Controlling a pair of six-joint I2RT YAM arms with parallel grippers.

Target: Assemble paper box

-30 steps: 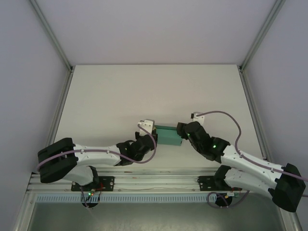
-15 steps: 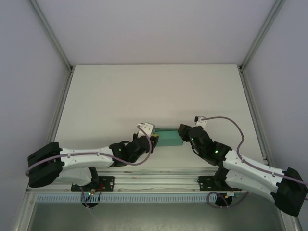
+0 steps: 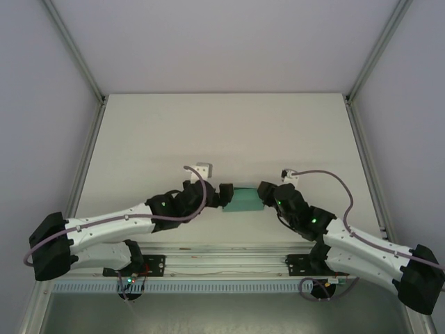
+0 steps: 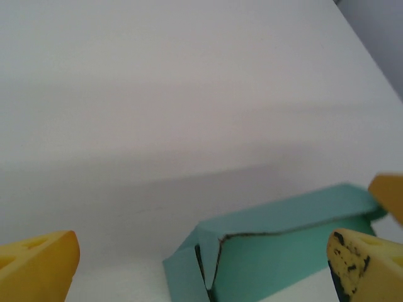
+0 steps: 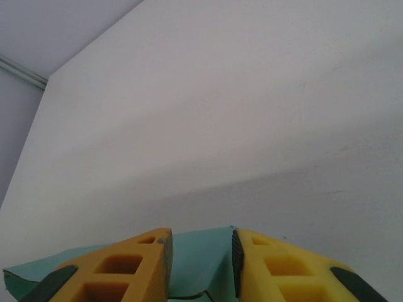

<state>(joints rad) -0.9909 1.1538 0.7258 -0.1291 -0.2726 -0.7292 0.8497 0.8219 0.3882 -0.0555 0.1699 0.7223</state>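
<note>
Teamwork: we pinch the small teal-green card box (image 3: 242, 201) steady in our right gripper (image 5: 201, 242); left gripper (image 3: 224, 195) spread wide, released, straddling its loose flap (image 4: 186, 269).

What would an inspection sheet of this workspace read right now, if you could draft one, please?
Surface: white table, plain, no marks seen.
Job's things: teal paper box lies near the front edge, between the grippers; its left end flap stands ajar.
Clutter: nothing seen.
Grippers: left gripper open, fingers wide at the box's left end; right gripper at its right end, fingers narrow with teal card between them, grip unclear.
Cables: lilac cable loops over the left wrist, second cable over the right; both clear of the box.
Surroundings: pale walls, aluminium frame posts.
</note>
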